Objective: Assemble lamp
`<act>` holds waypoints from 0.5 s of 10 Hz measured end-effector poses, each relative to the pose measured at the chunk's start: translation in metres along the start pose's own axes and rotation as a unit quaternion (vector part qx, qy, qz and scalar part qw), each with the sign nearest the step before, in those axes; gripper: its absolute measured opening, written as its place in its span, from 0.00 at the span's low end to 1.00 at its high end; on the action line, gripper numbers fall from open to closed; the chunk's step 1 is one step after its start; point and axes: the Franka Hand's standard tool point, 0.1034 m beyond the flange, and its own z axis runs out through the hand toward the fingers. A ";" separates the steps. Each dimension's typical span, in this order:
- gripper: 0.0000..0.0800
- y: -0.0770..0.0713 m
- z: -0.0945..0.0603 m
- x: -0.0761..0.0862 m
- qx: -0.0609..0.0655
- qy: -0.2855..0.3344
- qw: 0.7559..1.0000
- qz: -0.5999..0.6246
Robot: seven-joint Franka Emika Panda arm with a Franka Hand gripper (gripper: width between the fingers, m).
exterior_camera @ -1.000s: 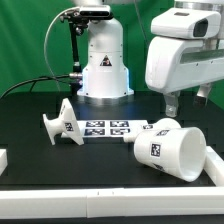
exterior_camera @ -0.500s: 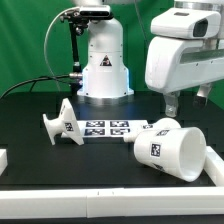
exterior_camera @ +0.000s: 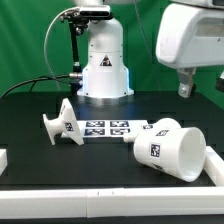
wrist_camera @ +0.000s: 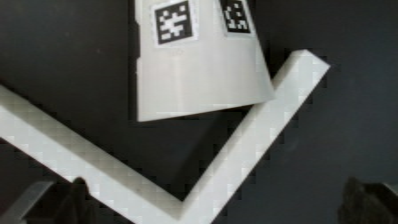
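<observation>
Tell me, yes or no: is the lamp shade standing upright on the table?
No, the lamp shade lies on its side on the table, wide end toward the exterior view's right.

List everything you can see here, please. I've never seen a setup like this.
lamp shade: one, white, lying on its side, on the exterior view's right of the table.
lamp base: one, white, lying at the exterior view's left end of the marker board.
marker board: one, white with black tags, flat between base and shade.
angled rail: one, white, beside the shade.
table: one, black.
backdrop: one, green, behind.
robot pedestal: one, white, at the back.
gripper: one, open and empty, raised over the shade.
</observation>
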 end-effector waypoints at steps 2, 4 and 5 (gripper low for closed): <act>0.87 0.002 0.001 -0.001 0.000 -0.001 1.000 0.002; 0.87 0.003 0.007 -0.002 0.002 -0.004 1.000 0.002; 0.87 0.012 0.022 0.000 0.004 -0.012 1.000 0.006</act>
